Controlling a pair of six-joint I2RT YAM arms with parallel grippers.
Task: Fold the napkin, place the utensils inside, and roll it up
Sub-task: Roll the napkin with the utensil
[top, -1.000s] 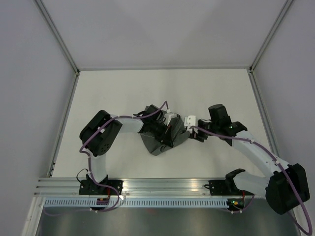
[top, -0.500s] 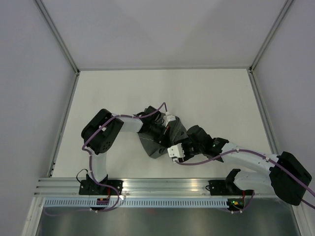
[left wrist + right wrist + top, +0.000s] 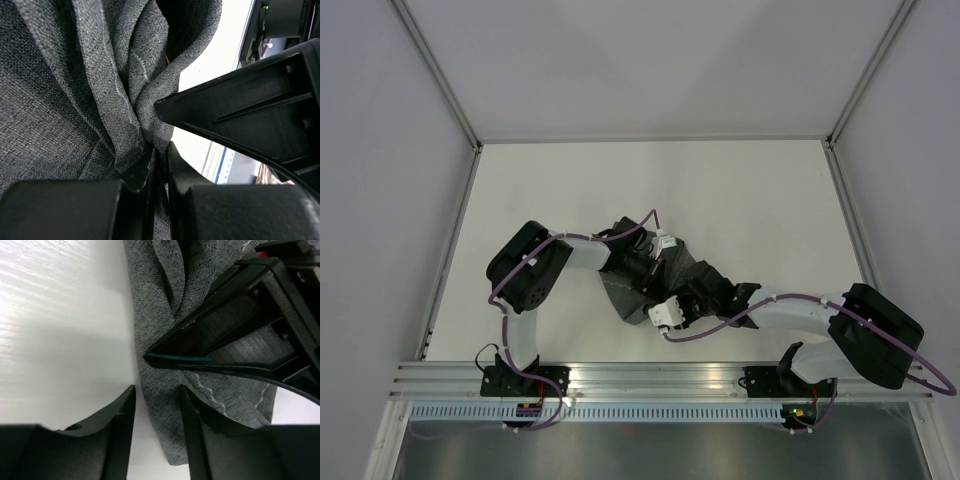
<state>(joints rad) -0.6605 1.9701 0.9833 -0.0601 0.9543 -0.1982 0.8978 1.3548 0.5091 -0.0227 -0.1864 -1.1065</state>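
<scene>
The dark grey napkin point(image 3: 626, 298) lies bunched in the middle of the table, gathered into folds point(image 3: 65, 90). My left gripper point(image 3: 161, 150) is shut on a pinch of its fabric, low over the cloth point(image 3: 658, 268). My right gripper point(image 3: 157, 390) is open at the napkin's edge point(image 3: 160, 300). One finger is over bare table, the other over cloth, and nothing is gripped. In the top view it sits at the napkin's near side point(image 3: 655, 303). A finger of the left gripper point(image 3: 225, 330) shows in the right wrist view. The utensils are out of view.
White tabletop point(image 3: 570, 190) surrounds the napkin, bounded by metal frame rails at left point(image 3: 450, 250) and right point(image 3: 850, 230). Both arm bases sit on the near rail point(image 3: 650, 375). Purple cables trail along both arms.
My right arm swung from the napkin's right side round to its near side, ending with its jaws at the cloth edge and slightly narrower. My left gripper kept its hold and barely moved.
</scene>
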